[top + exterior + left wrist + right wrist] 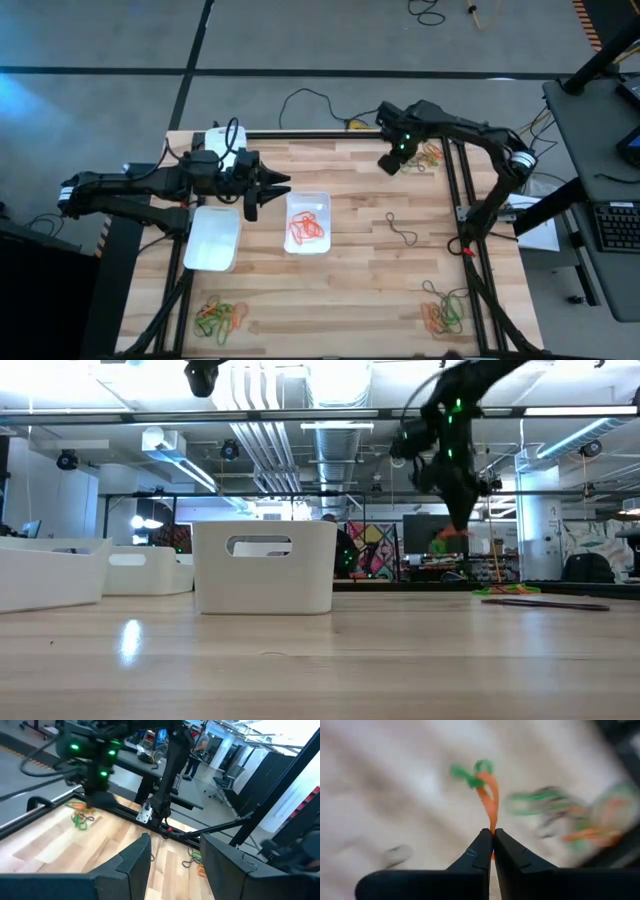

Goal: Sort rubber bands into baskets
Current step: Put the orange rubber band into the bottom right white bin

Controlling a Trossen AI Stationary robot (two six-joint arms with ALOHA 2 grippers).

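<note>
Trouble could come from the green band [470,774] tangled with our orange band [490,800]. The right gripper [493,836] is pinched tight on the orange one above the pile [430,155] at the table's far right corner (lifting may drag both). The left gripper [268,190], parted and empty, waits by the baskets [308,222].

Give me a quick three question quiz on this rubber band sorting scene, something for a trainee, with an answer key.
1. True or false: the right gripper is shut on an orange rubber band.
2. What colour are the bands in the middle basket? A green, B orange, C black.
3. Fill in: the left gripper hovers with its fingers ____, holding nothing.

Key: 1 true. 2 B. 3 open.
</note>
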